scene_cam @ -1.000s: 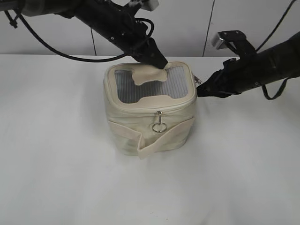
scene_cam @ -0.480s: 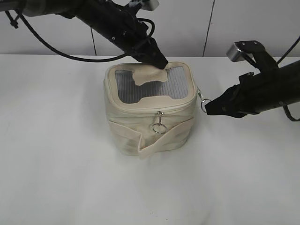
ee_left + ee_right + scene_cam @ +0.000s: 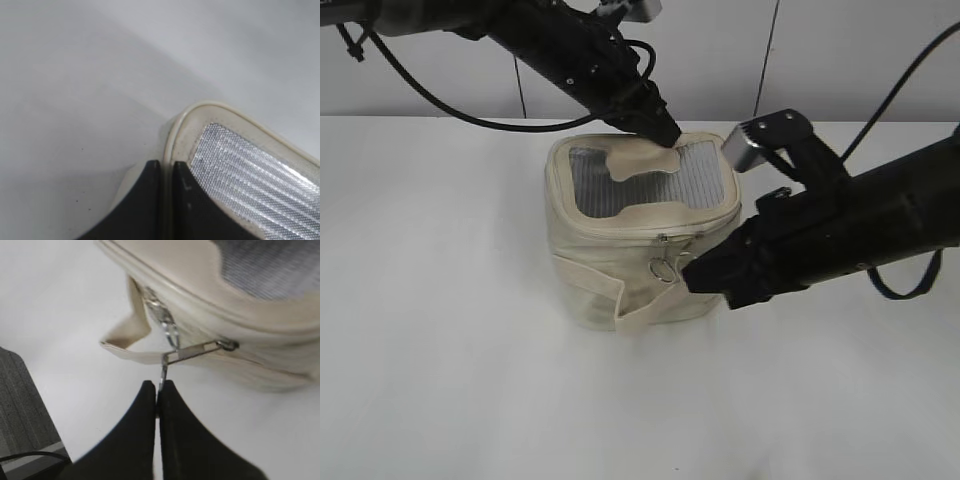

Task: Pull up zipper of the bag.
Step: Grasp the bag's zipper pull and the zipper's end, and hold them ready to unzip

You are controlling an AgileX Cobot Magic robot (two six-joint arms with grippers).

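Observation:
The cream bag stands mid-table, with its grey mesh top facing up. My left gripper is shut on the bag's far top rim; the left wrist view shows cream piping pinched between the jaws. My right gripper is at the bag's front and is shut on the ring of a silver zipper pull. That pull is stretched taut from the zipper track towards the jaws. A second pull hangs just beside it and also shows in the exterior view.
The white table runs to a pale panelled wall. The bag's cream strap band sticks out at the lower front. Black cables hang behind both arms. A dark grey object lies at the right wrist view's lower left.
My right gripper has swung from the bag's right side round the corner to its front, dragging the pull along the track towards the front pull. The left gripper has kept its hold.

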